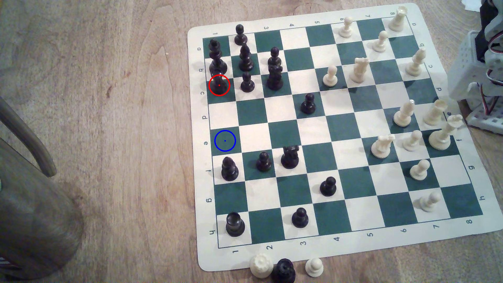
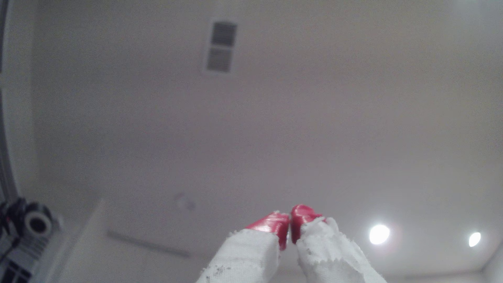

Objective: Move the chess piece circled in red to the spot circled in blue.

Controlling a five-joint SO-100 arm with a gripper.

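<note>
Your rook (image 1: 219, 85) sits red-ringed on green square, row c, column 1, exterior view's left board edge, tall black piece (image 1: 217, 58) just behind. Blue-ringed square (image 1: 225, 140) two rows nearer, bare. Your gripper (image 2: 289, 219): red tips pressed together, holding nothing, aimed at ceiling.

The gripper (image 2: 290, 221) points upward toward the ceiling, its two red fingertips (image 2: 275, 224) pressed together with nothing between them and white wrapping around each finger below the tips. At the exterior view's right edge, the arm's white base (image 1: 479, 81) and wiring sit blurred, apparently folded back.
</note>
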